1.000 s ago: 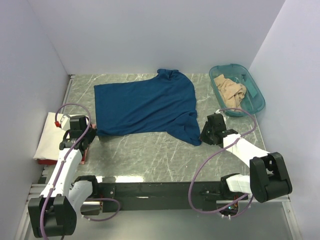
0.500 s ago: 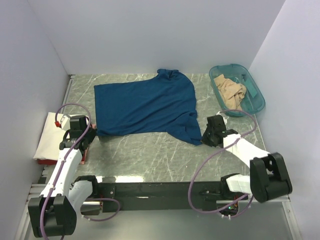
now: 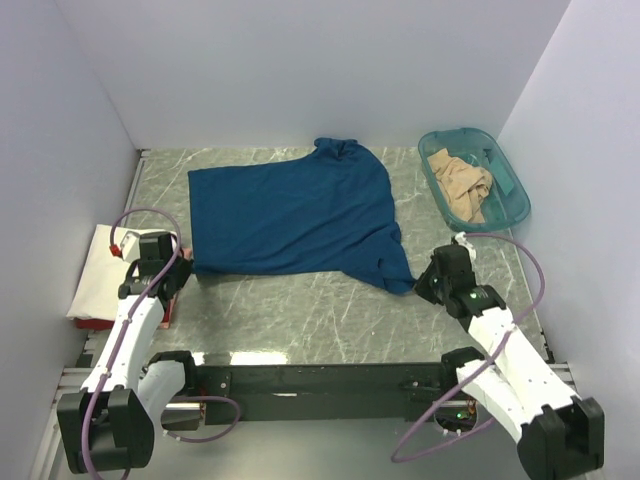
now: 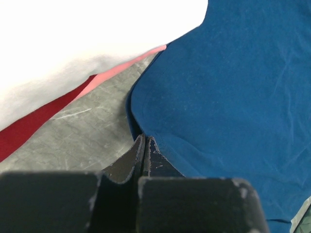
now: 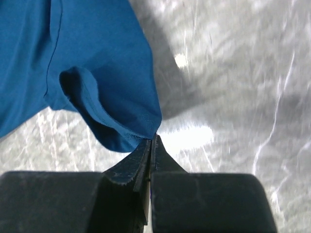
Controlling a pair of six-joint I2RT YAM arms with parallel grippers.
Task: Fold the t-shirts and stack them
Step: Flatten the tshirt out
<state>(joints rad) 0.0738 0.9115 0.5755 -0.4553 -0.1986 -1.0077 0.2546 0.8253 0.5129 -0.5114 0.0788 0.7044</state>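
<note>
A dark navy t-shirt [image 3: 290, 210] lies spread flat across the middle of the table. My left gripper [image 3: 186, 268] is shut on its near left corner [image 4: 146, 131], fingertips pressed together at the hem. My right gripper [image 3: 420, 284] is shut on the tip of the near right sleeve [image 5: 141, 121], which is drawn out into a point. A cream-white t-shirt [image 3: 100, 268] lies folded at the left edge. A tan t-shirt [image 3: 460, 185] sits crumpled in the teal tub [image 3: 516, 205].
The white shirt rests on a flat red piece [image 4: 29, 133] beside my left gripper. The tub stands at the back right by the wall. Pale walls close in the table on the left, back and right. Bare marbled tabletop [image 3: 300, 310] shows along the near edge.
My right gripper has closed on the sleeve tip and pulled it right and toward the near edge, the right arm swinging with it. The left arm has not moved.
</note>
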